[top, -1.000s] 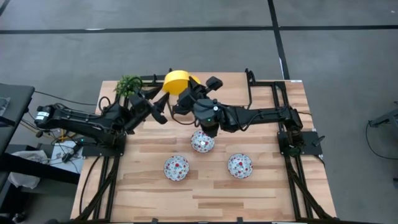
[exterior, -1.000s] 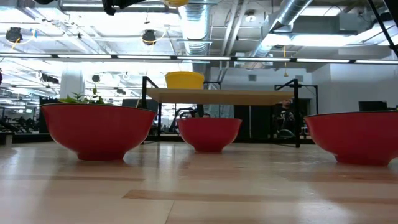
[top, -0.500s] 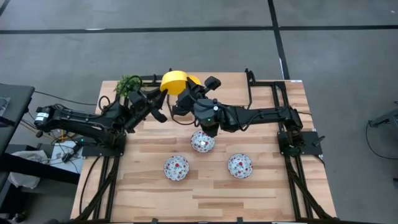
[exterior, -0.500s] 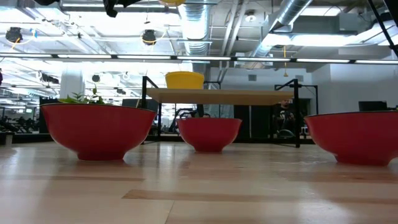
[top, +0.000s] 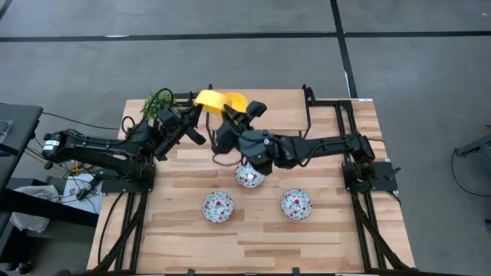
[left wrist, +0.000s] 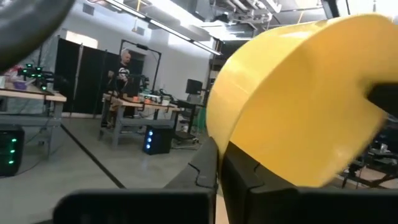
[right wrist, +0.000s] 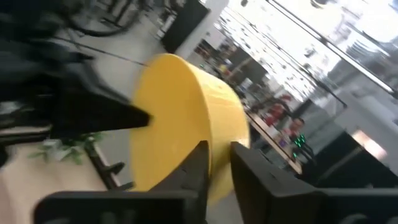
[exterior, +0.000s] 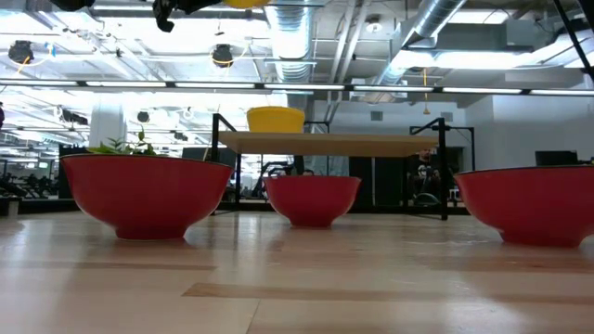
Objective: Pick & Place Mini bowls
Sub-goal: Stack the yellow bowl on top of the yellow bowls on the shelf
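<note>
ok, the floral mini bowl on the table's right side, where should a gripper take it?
Pinch the rim from straight above, one finger inside and one outside. The floral mini bowl stands upright with its mouth up and nothing touching it, so the rim is free all round. Its rounded wall would likely give a side grasp little to hold.

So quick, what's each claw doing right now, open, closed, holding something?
Left gripper: shut on the rim of the yellow bowl, held up over the table's far edge.
Right gripper: fingers astride the same bowl's rim; grip cannot be told.
</note>
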`<state>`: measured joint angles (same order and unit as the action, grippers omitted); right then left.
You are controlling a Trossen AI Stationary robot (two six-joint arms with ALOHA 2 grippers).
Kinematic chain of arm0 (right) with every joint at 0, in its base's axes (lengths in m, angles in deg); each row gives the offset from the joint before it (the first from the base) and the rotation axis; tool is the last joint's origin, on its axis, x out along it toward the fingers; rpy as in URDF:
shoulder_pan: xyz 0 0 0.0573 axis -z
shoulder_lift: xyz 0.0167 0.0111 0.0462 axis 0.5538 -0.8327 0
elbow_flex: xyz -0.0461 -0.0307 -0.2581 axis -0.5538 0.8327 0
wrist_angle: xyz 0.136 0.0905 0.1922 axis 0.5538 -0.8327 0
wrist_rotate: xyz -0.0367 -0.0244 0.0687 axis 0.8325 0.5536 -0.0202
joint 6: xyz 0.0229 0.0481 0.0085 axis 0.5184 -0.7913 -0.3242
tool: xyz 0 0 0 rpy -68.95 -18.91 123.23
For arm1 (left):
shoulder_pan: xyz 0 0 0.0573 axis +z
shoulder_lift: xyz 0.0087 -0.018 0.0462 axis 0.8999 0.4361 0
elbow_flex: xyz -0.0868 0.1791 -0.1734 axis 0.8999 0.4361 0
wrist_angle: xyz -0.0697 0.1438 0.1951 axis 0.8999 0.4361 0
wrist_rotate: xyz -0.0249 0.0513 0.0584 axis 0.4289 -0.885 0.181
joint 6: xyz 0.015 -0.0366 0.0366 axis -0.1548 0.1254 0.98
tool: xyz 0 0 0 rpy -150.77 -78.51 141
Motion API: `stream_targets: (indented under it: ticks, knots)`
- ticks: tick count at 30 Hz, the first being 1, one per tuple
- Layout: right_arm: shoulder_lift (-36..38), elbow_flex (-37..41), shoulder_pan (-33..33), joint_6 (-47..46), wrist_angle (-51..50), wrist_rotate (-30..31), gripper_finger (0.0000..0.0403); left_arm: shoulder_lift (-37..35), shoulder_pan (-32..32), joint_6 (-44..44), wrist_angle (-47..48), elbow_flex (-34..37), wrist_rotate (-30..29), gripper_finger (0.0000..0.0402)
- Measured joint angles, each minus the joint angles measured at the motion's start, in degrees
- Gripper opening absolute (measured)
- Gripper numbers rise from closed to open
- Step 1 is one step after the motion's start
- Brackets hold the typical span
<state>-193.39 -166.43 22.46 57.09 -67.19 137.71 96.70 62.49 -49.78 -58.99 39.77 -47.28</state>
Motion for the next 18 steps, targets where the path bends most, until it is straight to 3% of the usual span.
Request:
stream_targets:
  ticks: [7, 12, 15, 18]
  knots:
    - [0.0, 0.0, -2.7, 0.8, -0.3, 1.5, 0.0164, 0.1, 1.4, 0.1, 0.4, 0.0, 1.0, 0.0002]
    - [0.1, 0.0, -5.7, 7.7, -2.3, 13.7, 0.0237, -0.1, 3.3, 2.0, 0.6, 0.0, -1.8, 0.0002]
    - [0.2, 0.0, -6.8, 10.3, -10.1, 22.4, 0.0255, -0.5, 4.2, 3.2, 3.8, -2.2, -2.9, 0.0002]
    - [1.6, 0.1, -7.0, -0.5, -24.1, 21.8, 0.0255, -0.4, 4.3, 3.2, 11.1, -7.4, -3.1, 0.0002]
